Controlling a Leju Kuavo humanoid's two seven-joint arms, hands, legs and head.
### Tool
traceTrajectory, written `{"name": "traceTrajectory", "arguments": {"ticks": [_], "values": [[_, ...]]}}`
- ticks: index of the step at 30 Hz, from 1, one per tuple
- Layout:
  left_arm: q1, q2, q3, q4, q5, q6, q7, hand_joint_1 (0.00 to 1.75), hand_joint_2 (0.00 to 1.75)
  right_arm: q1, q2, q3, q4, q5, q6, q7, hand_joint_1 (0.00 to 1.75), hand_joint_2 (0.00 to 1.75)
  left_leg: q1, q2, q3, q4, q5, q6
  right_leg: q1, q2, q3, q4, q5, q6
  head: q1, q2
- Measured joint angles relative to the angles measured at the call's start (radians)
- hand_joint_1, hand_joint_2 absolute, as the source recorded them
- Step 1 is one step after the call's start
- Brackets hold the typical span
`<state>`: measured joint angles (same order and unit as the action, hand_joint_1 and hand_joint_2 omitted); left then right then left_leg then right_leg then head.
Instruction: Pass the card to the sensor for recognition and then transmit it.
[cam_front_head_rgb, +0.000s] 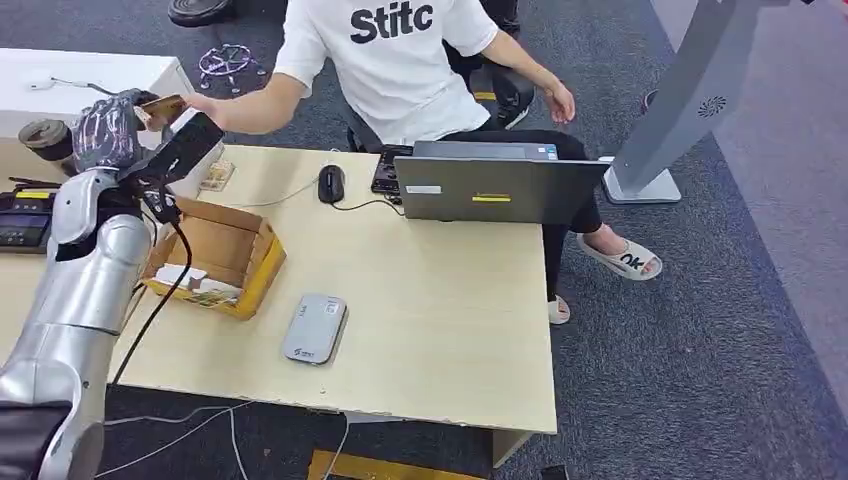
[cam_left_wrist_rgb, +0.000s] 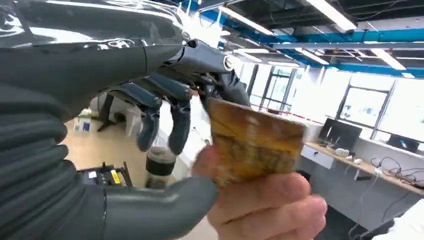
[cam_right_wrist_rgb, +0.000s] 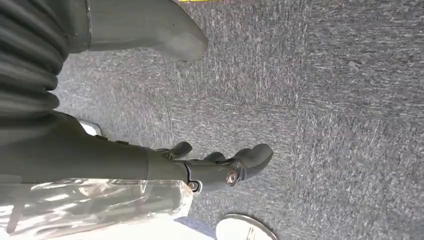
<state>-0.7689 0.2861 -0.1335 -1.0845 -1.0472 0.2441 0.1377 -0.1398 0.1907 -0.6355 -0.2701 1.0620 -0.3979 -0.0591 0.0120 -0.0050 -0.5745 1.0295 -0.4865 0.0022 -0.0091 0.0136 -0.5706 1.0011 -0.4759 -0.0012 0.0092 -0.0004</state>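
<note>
White T-shirt (cam_front_head_rgb: 385, 60) reads "Stitc" — sandal (cam_front_head_rgb: 622, 258) print approx. "OK", blurry.

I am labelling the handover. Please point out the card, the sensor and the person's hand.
card (cam_left_wrist_rgb: 252, 145), left wrist view, middle of its yellow face.
sensor (cam_front_head_rgb: 314, 328), head view, middle of its grey top.
person's hand (cam_left_wrist_rgb: 267, 210), left wrist view, on the fingers under the card.

Only a person's hand (cam_left_wrist_rgb: 265, 205) holds the yellowish card (cam_left_wrist_rgb: 252, 145).
</note>
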Motion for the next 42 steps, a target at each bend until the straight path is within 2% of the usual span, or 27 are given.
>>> {"name": "traceTrajectory", "arguments": {"ticks": [7, 17, 18, 21, 22, 27, 31, 36, 39, 42], "values": [[0.067, 0.001, 0.028, -0.062, 0.069, 0.068, -0.068, 0.00, 1.75, 0.003, 0.000, 0.000, 0.000, -0.006, -0.006, -0.004, 0.00, 1.75, 0.000, 0.000, 0.000, 0.000, 0.000, 0.000, 0.000, 0.000, 0.000, 0.000, 0.000, 0.000, 0.000, 0.000], [0.329, 0.061, 0.083, -0.313, 0.114, 0.070, -0.158, 0.00, 1.75, 0.025, -0.001, -0.001, 0.006, -0.038, -0.016, -0.021, 0.00, 1.75, 0.000, 0.001, 0.000, -0.001, -0.001, 0.000, 0.000, 0.000, -0.001, 0.000, -0.001, 0.000, 0.000, 0.000], [0.359, 0.068, 0.089, -0.337, 0.123, 0.061, -0.163, 0.00, 1.75, 0.027, -0.001, -0.002, 0.007, -0.040, -0.017, -0.022, 0.00, 1.75, 0.000, 0.001, 0.000, -0.001, -0.001, 0.000, 0.000, 0.000, -0.001, 0.000, -0.001, 0.000, 0.000, 0.000], [0.426, 0.088, 0.097, -0.418, 0.179, -0.085, -0.140, 0.00, 1.75, 0.038, -0.002, -0.014, 0.008, -0.055, -0.017, -0.021, 0.00, 1.75, 0.000, -0.001, -0.001, -0.001, -0.001, 0.000, 0.000, -0.001, -0.001, 0.000, -0.002, 0.000, 0.000, 0.000], [0.440, 0.097, 0.097, -0.439, 0.186, -0.116, -0.135, 0.00, 1.75, 0.042, -0.003, -0.017, 0.008, -0.055, -0.017, -0.021, 0.00, 1.75, 0.000, -0.001, -0.001, 0.000, -0.001, 0.000, 0.000, -0.001, -0.001, 0.000, -0.002, 0.000, 0.000, 0.000], [0.457, 0.173, 0.097, -0.534, 0.216, -0.254, -0.106, 0.00, 1.75, 0.059, -0.005, -0.035, 0.008, -0.060, -0.017, -0.031, 0.00, 1.75, 0.000, 0.000, -0.001, 0.000, -0.001, 0.000, 0.000, -0.001, -0.001, 0.000, -0.002, 0.000, 0.000, 0.000], [0.458, 0.222, 0.097, -0.582, 0.227, -0.285, -0.096, 0.00, 1.75, 0.065, -0.006, -0.045, 0.009, -0.070, -0.017, -0.039, 0.00, 1.75, 0.000, -0.001, -0.001, 0.000, -0.001, 0.000, 0.000, -0.001, -0.001, 0.000, -0.002, 0.000, 0.000, 0.000], [0.460, 0.250, 0.097, -0.612, 0.214, -0.294, -0.093, 0.00, 1.75, 0.065, -0.007, -0.050, 0.010, -0.071, -0.017, -0.038, 0.00, 1.75, 0.000, 0.000, -0.001, 0.000, -0.001, 0.000, 0.000, -0.001, -0.001, 0.000, -0.002, 0.000, 0.000, 0.000], [0.461, 0.287, 0.091, -0.642, 0.149, -0.339, -0.060, 0.00, 1.75, 0.068, -0.007, -0.059, 0.010, -0.071, -0.017, -0.036, 0.00, 1.75, 0.000, 0.000, -0.001, 0.000, -0.001, 0.000, 0.000, 0.000, -0.002, 0.000, -0.002, 0.000, 0.000, 0.000], [0.462, 0.323, 0.063, -0.685, 0.037, -0.339, -0.009, 0.00, 1.75, 0.073, -0.007, -0.068, 0.013, -0.071, -0.016, -0.036, 0.00, 1.75, 0.000, 0.000, -0.001, 0.000, -0.001, 0.000, 0.000, -0.001, -0.002, 0.000, -0.002, 0.000, 0.000, 0.000]]}}
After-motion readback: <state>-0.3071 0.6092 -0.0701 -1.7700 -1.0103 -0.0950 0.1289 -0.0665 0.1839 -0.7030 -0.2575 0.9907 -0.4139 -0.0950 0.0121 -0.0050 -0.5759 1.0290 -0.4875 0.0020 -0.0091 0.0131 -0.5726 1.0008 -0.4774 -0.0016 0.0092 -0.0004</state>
